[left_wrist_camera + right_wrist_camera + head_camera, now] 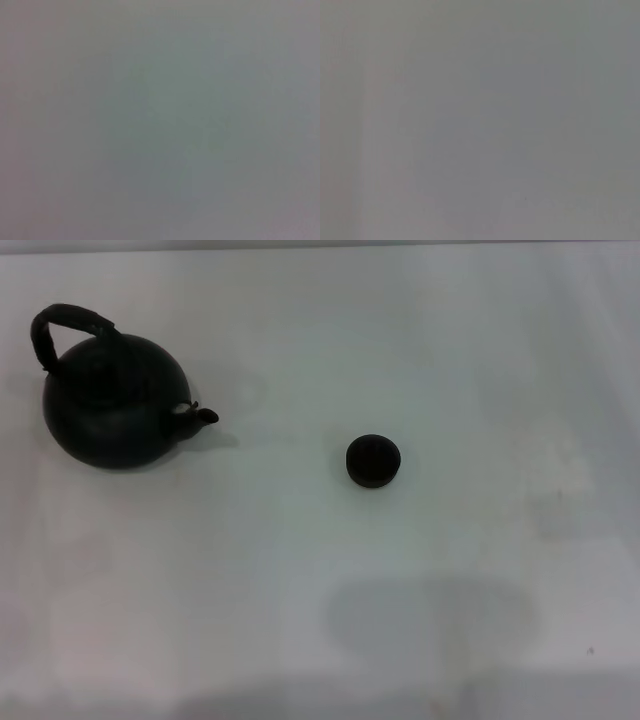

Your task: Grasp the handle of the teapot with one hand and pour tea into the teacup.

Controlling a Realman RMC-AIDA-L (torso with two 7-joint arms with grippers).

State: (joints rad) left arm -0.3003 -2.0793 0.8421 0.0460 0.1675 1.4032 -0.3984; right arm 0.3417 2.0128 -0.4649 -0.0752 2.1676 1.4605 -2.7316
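Head cam: teapot (115,405) sits upright on the white table (300,580), far-left part of the scene. Round black matte body, lid on. Handle (62,325) arches over the top, leaning toward the left side of the pot, nothing gripping it. Short spout (200,416) points right, toward the teacup (373,460).

Teacup is near the middle of the table, upright, well apart from the teapot and a bit nearer to me than the spout. Small, dark, no handle. Can't see inside it well enough to say whether there's anything in it.

My grippers: neither one shows in the head view, and no arm either. Left wrist cam gives only a flat grey-green field, right wrist cam the same in plain grey (no fingers, no objects, no edges in either). So I can't tell how far either gripper is spread, or whether either has hold of anything.

A soft grey shadow patch (430,615) lies on the table nearer to me than the teacup, slightly to its right.
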